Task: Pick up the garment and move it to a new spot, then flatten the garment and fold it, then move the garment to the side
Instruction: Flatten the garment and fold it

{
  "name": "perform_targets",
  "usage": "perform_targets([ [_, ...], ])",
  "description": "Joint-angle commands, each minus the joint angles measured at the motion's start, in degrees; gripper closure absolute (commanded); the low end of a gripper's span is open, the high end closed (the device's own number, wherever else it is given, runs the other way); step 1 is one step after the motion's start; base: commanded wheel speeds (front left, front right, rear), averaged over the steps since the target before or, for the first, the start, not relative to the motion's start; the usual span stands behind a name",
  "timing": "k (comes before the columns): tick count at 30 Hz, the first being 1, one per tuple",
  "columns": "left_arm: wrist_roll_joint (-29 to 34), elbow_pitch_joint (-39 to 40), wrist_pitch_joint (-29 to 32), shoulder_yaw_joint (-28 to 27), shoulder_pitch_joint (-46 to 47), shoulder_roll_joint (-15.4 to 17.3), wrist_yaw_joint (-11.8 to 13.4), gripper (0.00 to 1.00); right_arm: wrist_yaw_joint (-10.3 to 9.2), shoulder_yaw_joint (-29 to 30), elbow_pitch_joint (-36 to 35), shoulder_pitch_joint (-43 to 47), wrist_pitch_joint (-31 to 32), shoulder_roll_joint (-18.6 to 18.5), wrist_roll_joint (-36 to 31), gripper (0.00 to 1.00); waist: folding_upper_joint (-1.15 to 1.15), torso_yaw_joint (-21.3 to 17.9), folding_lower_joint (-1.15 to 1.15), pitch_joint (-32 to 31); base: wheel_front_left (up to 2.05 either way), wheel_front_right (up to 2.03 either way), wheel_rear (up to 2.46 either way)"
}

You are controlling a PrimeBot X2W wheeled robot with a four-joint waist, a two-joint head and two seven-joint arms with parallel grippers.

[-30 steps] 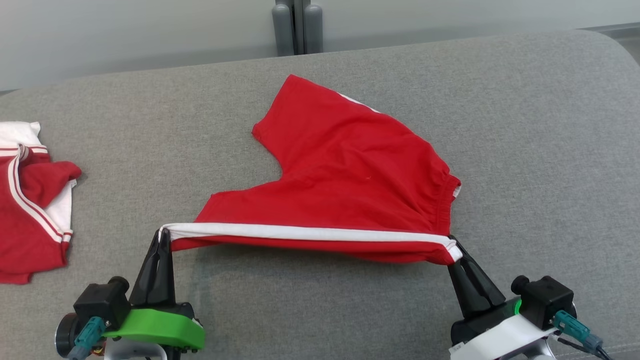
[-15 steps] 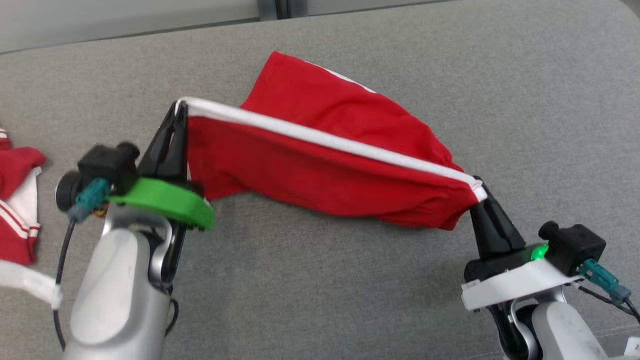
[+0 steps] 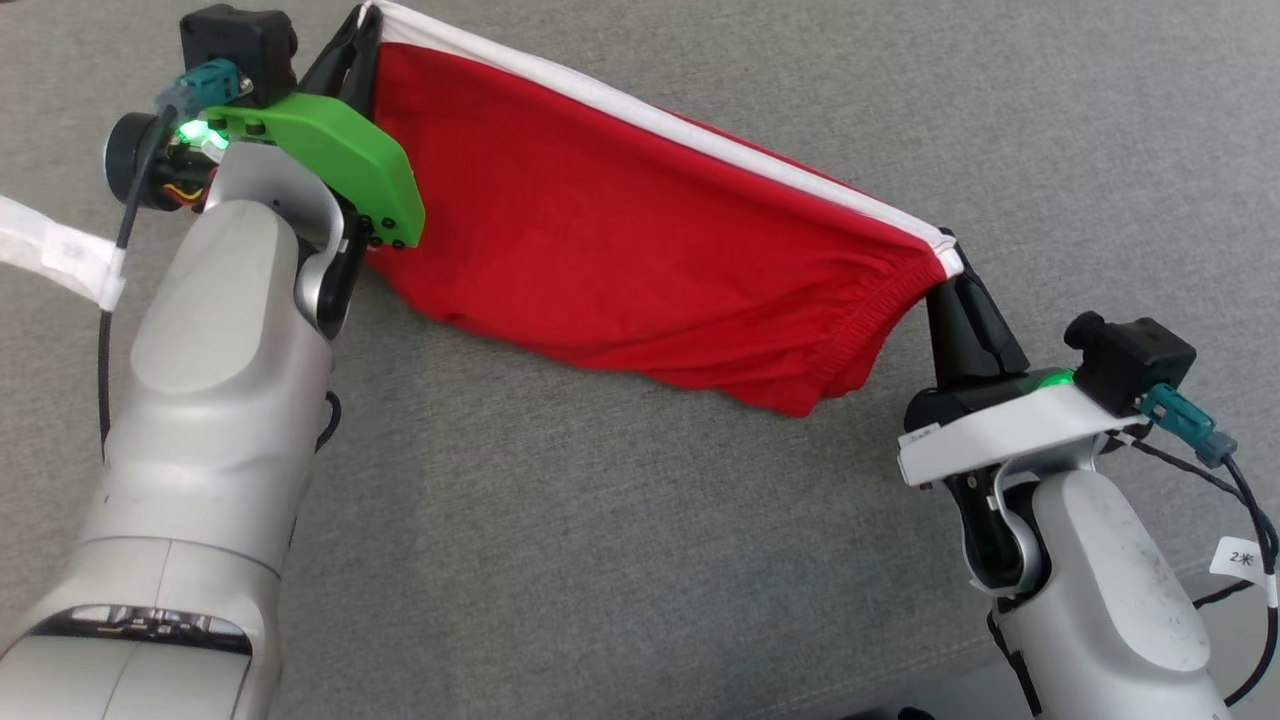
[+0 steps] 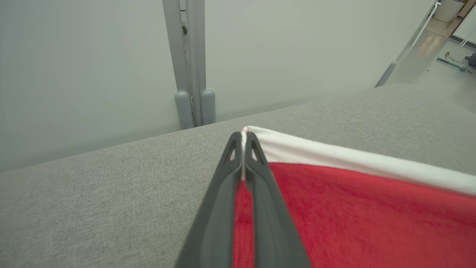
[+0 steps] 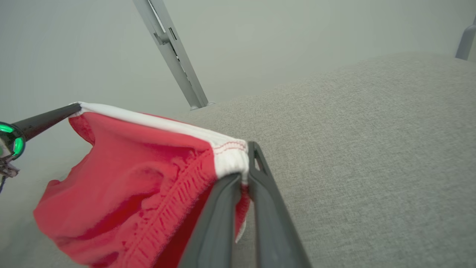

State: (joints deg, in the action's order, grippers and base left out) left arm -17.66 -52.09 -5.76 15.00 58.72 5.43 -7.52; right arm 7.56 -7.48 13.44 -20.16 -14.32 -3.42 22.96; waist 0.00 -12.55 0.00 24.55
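Right fingers were found clamped together on the waistband corner of the red shorts. Left fingers were clamped on the far end of the white stripe. The shorts were held stretched between the two sets of fingertips, with the body sagging below them over the grey cushion. Contact at the lowest fold could not be told.

A second earlier only the striped edge had been lifted and the rest lay flat beyond the fingers. Since then the striped edge was carried across the rest, with the left end carried farther. The head camera was also tilted, so part of the shift is view change.

Judged: pickup and flattening done, folding in half under way.
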Motion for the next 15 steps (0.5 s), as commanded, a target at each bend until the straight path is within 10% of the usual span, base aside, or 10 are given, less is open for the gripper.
perform_targets([
  [1,-0.3,-2.3,-0.2,0.1,2.4,0.6,0.2,1.00,-0.13,-0.3,1.0,-1.6,-0.5,0.1,0.5,1.00,0.00,-3.9,0.00,3.4,0.00,0.00,0.00],
  [4,-0.7,-7.5,-0.1,0.8,5.4,0.3,0.1,1.00,-0.13,-1.7,3.4,-3.5,-0.6,0.2,0.8,1.00,0.00,-4.7,0.00,3.9,0.00,0.00,0.00],
  [5,-0.9,-9.1,-0.1,1.0,6.2,0.2,0.1,0.97,-0.13,-2.2,4.1,-4.1,-0.7,0.3,0.8,0.85,0.00,-4.8,0.00,4.0,0.00,0.00,0.00],
  [6,-1.1,-10.3,-0.4,1.1,6.8,0.1,0.1,0.63,-0.13,-2.6,4.6,-4.6,-0.8,0.2,0.8,0.62,0.00,-4.8,0.00,4.0,0.00,0.00,0.00],
  [7,-1.3,-11.4,-0.8,1.5,7.5,-0.1,0.1,0.00,-0.13,-3.1,5.2,-5.0,-0.8,0.2,0.6,0.00,0.00,-4.8,0.00,4.0,0.00,0.00,0.00],
  [15,-3.3,-14.6,-7.8,2.0,6.3,-1.3,0.1,0.00,-0.12,-1.9,1.4,0.3,-0.9,-2.0,-4.0,0.00,0.00,-2.0,0.00,2.3,0.00,0.00,0.00],
])
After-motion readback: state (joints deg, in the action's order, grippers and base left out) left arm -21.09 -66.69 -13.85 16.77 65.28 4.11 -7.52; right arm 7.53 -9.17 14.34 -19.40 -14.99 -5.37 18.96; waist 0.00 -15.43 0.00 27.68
